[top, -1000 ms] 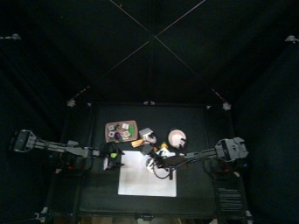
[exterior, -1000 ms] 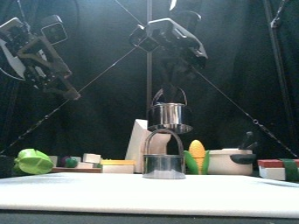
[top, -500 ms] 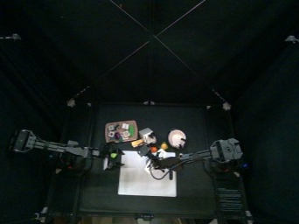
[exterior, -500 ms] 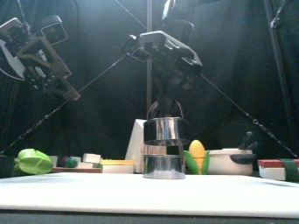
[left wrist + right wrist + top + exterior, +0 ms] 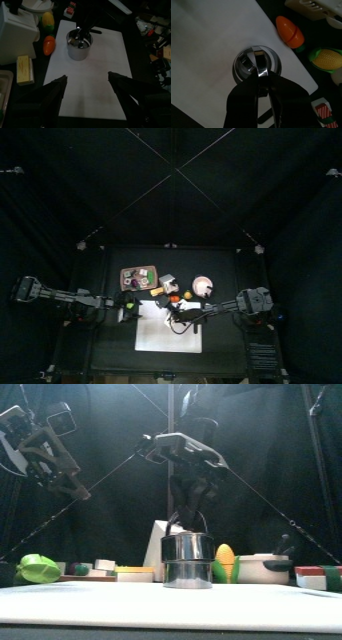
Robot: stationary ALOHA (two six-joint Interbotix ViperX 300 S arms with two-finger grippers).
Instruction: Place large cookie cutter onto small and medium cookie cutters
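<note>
A: What sits at the left of the scene?

B: The left end effector (image 5: 47,454) hangs high at the left, well apart from the work. In its own wrist view its two black jaws stand wide apart with nothing between them. Low on the left of the tabletop (image 5: 80,606) lies a green toy (image 5: 38,568), and just right of it a yellow block (image 5: 132,570).

A: And the cookie cutters?

B: They stand near the middle, on a white mat (image 5: 93,70). The large cookie cutter (image 5: 186,545) is a shiny metal ring with straight walls, open at the top, bright where the light strikes it. It sits on top of the stack of cookie cutters (image 5: 187,574) below it, roughly in line with that stack; whether it is fully settled I cannot tell.

A: What has hold of it?

B: The right end effector (image 5: 260,75) comes down from above, jaws clamped on the large cutter's arched handle, above its middle, as its wrist view shows.

A: Further right?

B: An orange toy (image 5: 291,32) lies just beside the mat, a corn cob (image 5: 226,562) stands behind the stack on its right, then a white bowl (image 5: 267,569), and at the far right a red and green block (image 5: 318,573).
</note>
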